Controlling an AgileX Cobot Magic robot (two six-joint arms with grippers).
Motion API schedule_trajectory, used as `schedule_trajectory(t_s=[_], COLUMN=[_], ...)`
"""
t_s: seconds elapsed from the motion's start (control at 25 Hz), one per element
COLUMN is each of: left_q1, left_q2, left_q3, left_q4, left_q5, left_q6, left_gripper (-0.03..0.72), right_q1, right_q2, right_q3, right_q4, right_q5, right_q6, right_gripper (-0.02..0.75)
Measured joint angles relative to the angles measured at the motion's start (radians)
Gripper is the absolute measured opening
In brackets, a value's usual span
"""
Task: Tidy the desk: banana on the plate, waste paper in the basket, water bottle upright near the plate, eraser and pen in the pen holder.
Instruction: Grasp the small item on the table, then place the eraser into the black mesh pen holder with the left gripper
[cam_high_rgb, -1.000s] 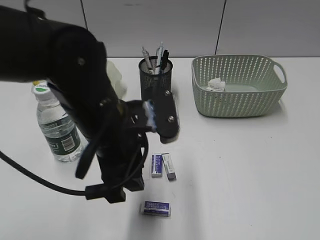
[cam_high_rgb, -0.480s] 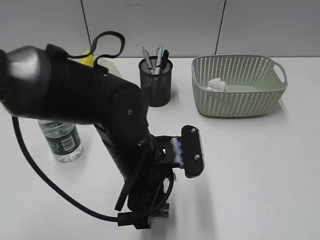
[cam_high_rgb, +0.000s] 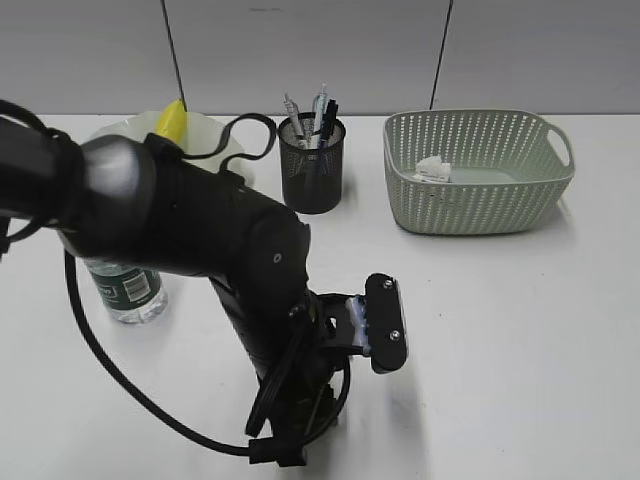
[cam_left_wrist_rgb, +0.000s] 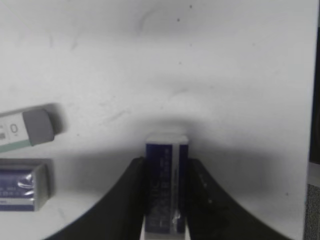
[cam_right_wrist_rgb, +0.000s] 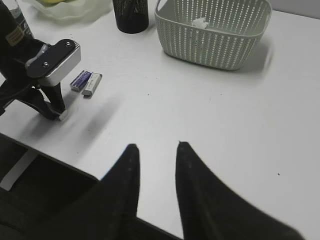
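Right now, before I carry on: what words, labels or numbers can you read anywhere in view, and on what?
"0" (probably): on the white-and-green sleeve of the grey-tipped eraser.
Blue eraser in the left gripper: pale print, too blurred to read.
Second blue eraser: print too blurred to read.
Water bottle: label text too small to read.

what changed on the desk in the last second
The left arm swung from over the plate down toward the near edge, and its end effector has closed around the nearest eraser, which still sits on the desk. That uncovered the plate with the banana. The bottle, pen holder, basket, the other two erasers and the right end effector stayed put.
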Motion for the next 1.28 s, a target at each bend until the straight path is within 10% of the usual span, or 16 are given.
schedule_trajectory(t_s=[0.76, 1.28], left_q1=[0.068, 0.229], left_q2=[-0.277, -0.209], left_q3=[0.001, 0.001], left_q4=[0.028, -0.174], left_q5=[-0.127, -1.001], left_q6=[-0.09, -0.126], left_gripper=[0.179, 0.179], right_q1=[0.0, 0.0], right_q2=[0.0, 0.0], right_q3=[0.0, 0.0], right_q4=[0.0, 0.0], right_q5=[0.0, 0.0], right_q6=[0.0, 0.0], right_gripper=[0.213, 0.213])
